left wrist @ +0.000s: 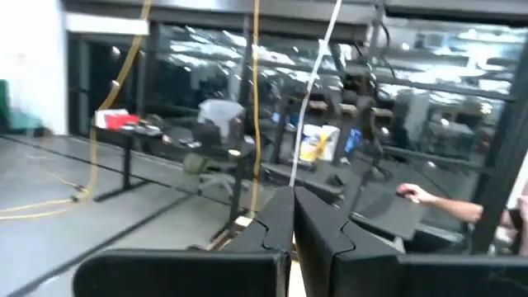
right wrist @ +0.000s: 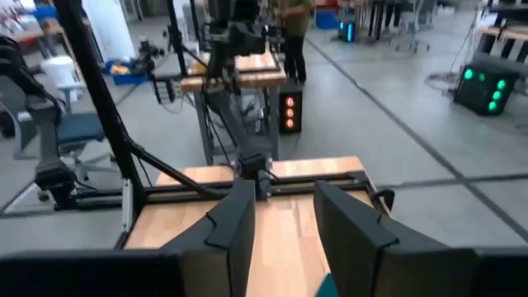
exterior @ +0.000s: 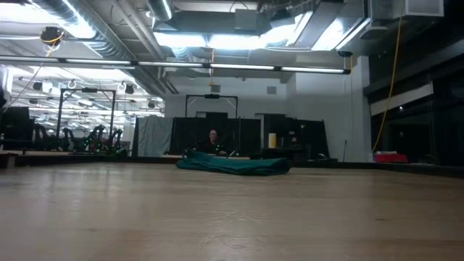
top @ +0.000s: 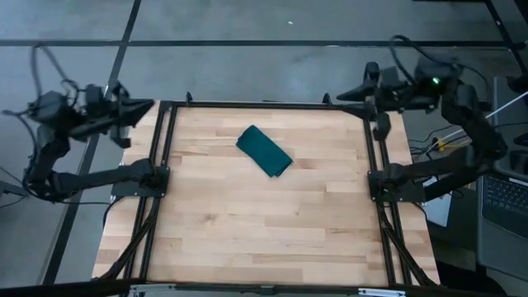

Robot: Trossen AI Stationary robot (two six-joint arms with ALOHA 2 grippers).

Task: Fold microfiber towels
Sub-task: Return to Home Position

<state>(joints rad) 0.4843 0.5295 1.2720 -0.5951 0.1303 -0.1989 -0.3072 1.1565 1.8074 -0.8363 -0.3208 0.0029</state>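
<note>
The dark teal-green towel (top: pixel 265 151) lies folded into a small oblong on the wooden table, in its far middle part, slanting from far left to near right. In the low view it shows as a low bundle (exterior: pixel 232 164) resting flat on the tabletop. My left gripper (top: pixel 148 106) is drawn back at the table's far left corner, its fingers shut (left wrist: pixel 294 216) and empty. My right gripper (top: pixel 342 93) is drawn back at the far right corner, its fingers open (right wrist: pixel 285 216) and empty. A corner of the towel (right wrist: pixel 327 285) shows in the right wrist view.
A black metal frame (top: pixel 162 165) runs along the table's left, right and far edges. A laptop (top: pixel 503 196) and cables lie off the table's right side. A person (exterior: pixel 212 140) sits in the room beyond the far edge; a hand (left wrist: pixel 412 193) shows in the left wrist view.
</note>
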